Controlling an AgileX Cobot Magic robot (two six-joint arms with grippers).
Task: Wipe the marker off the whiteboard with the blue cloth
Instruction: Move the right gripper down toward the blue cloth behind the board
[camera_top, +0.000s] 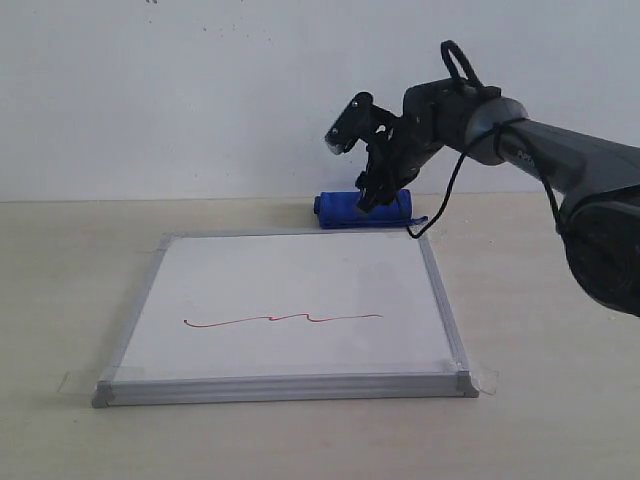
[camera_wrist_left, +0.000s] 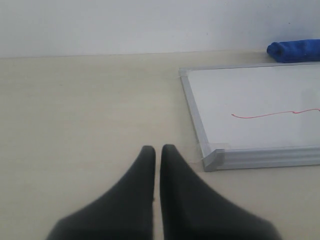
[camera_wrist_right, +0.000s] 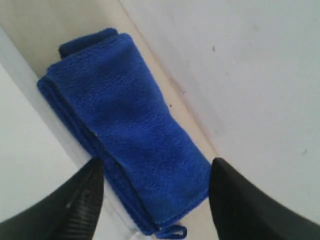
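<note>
Scene with a roughly square whiteboard with a silver-grey metal frame (camera_top: 446, 320) lying flat on a pale beige tabletop (camera_top: 70, 280); clear tape (camera_top: 487, 379) shows at its near corners. The marker, a thin red wavy line with small bumps midway (camera_top: 282, 320), runs across the near half of the board, spanning about half its width. The deep royal-blue fuzzy microfibre cloth (camera_top: 338, 209), folded into an elongated bundle, lies on the tabletop just beyond the board's far edge, towards the right-hand corner and close to the white wall (camera_top: 200, 90). The right gripper (camera_top: 368, 197) hangs directly over this bundle, tips pointing down and overlapping its upper edge in the exterior view. In the right wrist view its two dark fingers (camera_wrist_right: 80, 200) stand wide apart with the cloth between them, running lengthwise through the gap (whether the tips touch the fabric cannot be told). A small loop tag (camera_wrist_right: 172, 232) sticks out from the cloth's end nearest the fingers. A black cable (camera_top: 447, 190) droops from the right arm beside the bundle. The left gripper (camera_wrist_left: 158, 149) is seen only in its own wrist view: its fingers are drawn together to a thin slit, holding nothing, above bare tabletop near the board's corner and well apart from the cloth.
</note>
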